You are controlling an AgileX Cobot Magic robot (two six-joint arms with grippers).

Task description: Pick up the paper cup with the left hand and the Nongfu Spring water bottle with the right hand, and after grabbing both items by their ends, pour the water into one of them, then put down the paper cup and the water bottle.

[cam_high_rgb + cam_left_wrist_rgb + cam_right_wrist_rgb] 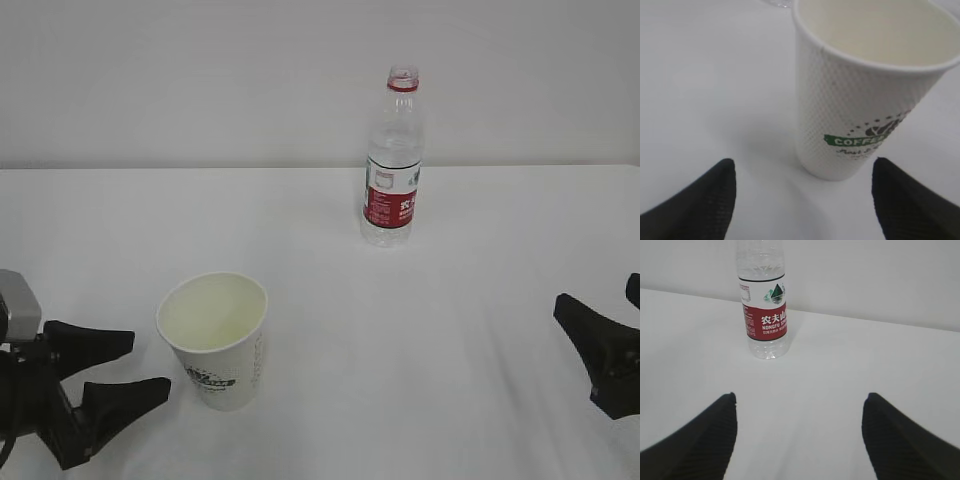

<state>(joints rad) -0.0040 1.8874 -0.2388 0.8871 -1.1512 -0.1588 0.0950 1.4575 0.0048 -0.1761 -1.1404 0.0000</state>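
The white dimpled paper cup stands upright at the front left of the table, its green logo facing my left gripper. My left gripper is open just left of the cup, its fingertips a little short of the cup's base and touching nothing. The Nongfu Spring water bottle stands upright and uncapped at the back of the table. My right gripper is open at the right edge, well short of the bottle, and holds nothing. I cannot make out water in either the bottle or the cup.
The white table runs back to a plain pale wall. Bare tabletop lies between the cup, the bottle and my right gripper.
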